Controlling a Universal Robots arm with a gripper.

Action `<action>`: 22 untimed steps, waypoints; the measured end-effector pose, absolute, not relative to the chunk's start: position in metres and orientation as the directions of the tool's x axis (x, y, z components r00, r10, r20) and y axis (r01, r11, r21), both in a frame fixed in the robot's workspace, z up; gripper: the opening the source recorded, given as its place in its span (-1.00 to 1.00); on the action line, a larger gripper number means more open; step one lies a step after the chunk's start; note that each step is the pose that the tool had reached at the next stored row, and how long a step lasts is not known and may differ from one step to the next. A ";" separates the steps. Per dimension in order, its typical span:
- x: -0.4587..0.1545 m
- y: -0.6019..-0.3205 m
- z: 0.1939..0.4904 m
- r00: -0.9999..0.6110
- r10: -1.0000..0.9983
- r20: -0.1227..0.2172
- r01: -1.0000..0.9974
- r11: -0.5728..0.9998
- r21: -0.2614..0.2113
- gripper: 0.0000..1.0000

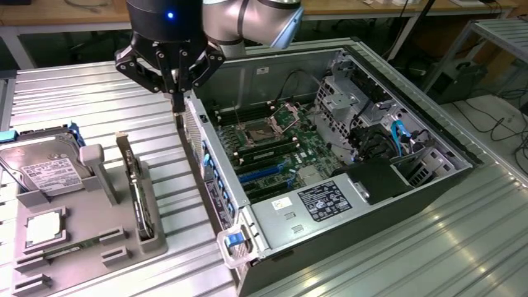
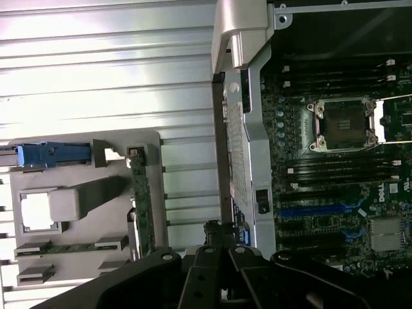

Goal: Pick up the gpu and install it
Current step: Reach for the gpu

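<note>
Tool [image 1: 177,104] tips pressed together, nothing betw them, hanging over near side wall of open PC case [image 1: 285,226], gpu [image 1: 140,198] upright on edge in grey holder [image 1: 83,242] on worktop [image 1: 99,105], exterior view's left, apart from tool.

Exterior view: raised and set back, angled down across the table [image 1: 99,99], taking in the whole open computer case [image 1: 289,216] and the grey parts holder [image 1: 123,241]. Wrist view: close, facing straight down over the case's side wall. Shared: holder [image 2: 84,225], case wall [image 2: 241,38], motherboard [image 1: 281,145] [image 2: 335,193], table [image 2: 96,64].
</note>
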State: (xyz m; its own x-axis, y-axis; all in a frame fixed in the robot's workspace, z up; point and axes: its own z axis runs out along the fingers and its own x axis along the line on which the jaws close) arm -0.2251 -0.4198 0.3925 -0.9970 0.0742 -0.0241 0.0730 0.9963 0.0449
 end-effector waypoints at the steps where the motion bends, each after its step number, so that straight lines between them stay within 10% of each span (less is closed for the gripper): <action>1: -0.226 -0.420 0.392 -0.997 0.074 -0.024 0.073 0.996 0.045 -0.79; 22: -0.261 -0.428 0.392 -0.997 0.074 -0.024 0.073 0.996 0.045 -0.79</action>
State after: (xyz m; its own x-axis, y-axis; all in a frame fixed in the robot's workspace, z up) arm -0.2607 -0.4283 0.3918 -0.9970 0.0742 -0.0241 0.0731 0.9963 0.0449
